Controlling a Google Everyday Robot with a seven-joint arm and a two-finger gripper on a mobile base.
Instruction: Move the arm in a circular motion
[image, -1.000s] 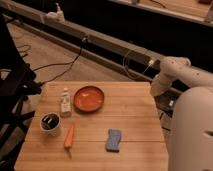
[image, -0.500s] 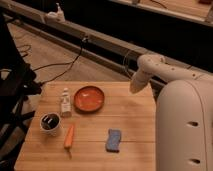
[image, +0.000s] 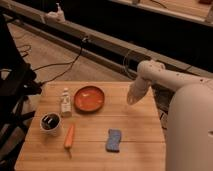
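On the wooden worktop (image: 142, 131), well to the left of the orange-red plate (image: 89, 98), stands a white cup (image: 51, 123) with something dark inside. A small pale bottle (image: 65, 102) stands just beside the plate's left rim. An orange carrot (image: 69, 136) lies nearer the camera than the plate and a little to its left. A blue sponge (image: 114, 140) lies in front of the plate, slightly to its right.

To the right of the plate, and apart from it, hangs the end effector (image: 132, 98). It is closed and grips nothing that we can see. It appears to sit just above the wood, though we cannot tell whether it touches.

The arm (image: 167, 78) fills the space right of the plate, and a thick white link bulks large in the near right corner. From the bent elbow behind and to the right of the plate, the last link slants down and leftward. Its long axis is steeply tilted, and the tip points down at the worktop and slightly towards the plate.

We judge the circle to be under way, not finished. The next move calls for carrying the tip along a smooth curve. It should hold its height and stay clear of the plate and the sponge.
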